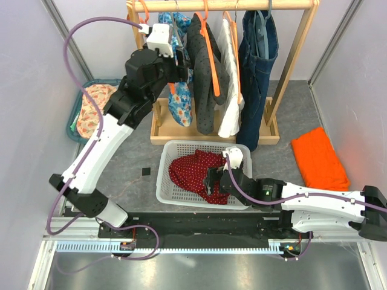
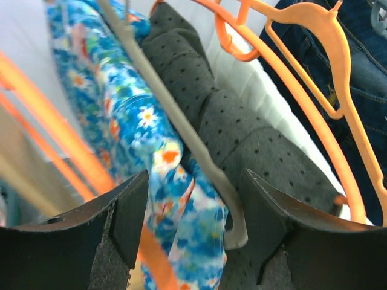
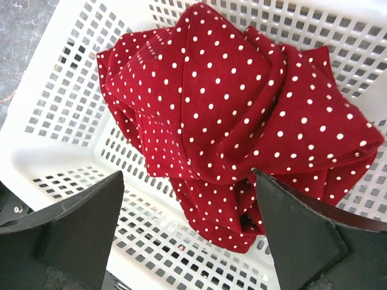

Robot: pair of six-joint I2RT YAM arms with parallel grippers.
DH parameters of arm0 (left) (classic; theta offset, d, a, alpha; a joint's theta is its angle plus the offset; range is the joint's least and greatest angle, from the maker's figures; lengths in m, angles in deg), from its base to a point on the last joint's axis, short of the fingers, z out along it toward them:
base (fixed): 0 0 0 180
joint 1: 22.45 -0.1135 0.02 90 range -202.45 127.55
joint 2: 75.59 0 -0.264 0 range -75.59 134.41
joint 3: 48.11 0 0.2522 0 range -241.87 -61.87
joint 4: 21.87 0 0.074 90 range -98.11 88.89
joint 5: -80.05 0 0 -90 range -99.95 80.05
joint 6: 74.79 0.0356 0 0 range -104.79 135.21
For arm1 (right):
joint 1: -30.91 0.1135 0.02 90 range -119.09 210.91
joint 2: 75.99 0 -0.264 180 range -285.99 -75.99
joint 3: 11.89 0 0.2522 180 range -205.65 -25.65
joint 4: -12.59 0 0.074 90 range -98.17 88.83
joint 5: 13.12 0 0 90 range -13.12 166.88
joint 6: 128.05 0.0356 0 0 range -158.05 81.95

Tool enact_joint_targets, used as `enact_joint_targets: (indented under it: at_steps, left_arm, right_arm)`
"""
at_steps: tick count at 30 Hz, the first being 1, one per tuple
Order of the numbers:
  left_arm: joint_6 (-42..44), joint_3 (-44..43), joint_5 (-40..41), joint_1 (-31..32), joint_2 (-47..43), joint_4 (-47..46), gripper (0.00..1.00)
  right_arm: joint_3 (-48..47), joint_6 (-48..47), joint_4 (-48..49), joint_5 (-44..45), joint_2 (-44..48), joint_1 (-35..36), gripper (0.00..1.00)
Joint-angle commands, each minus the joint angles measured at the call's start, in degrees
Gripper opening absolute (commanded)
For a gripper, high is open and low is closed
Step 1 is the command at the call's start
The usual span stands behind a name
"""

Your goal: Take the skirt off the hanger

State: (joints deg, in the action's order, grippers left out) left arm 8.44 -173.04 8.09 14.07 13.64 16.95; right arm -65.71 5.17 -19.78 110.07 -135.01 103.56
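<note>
No legible text, label, brand, number or sign in any view, blue floral garment (image 2: 139, 133) bearing a flower print only, red cloth (image 3: 242, 121) bearing white dots only, white basket (image 3: 60, 139) showing no marking.

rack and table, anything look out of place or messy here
Nothing looks damaged or spilled. The red dotted cloth lies crumpled in the white basket, an orange cloth lies loose on the table right of the rack, and a small black square sits alone left of the basket.
</note>
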Motion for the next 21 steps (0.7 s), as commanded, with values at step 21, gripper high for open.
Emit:
enact_joint_targets:
  at_steps: [21]
  left_arm:
    - [8.16, 1.48, 2.08, -0.21, -7.05, -2.38, 0.68]
  right_arm:
    - [-5.39, -2.0, 1.12, 1.44, -1.09, 0.22, 0.95]
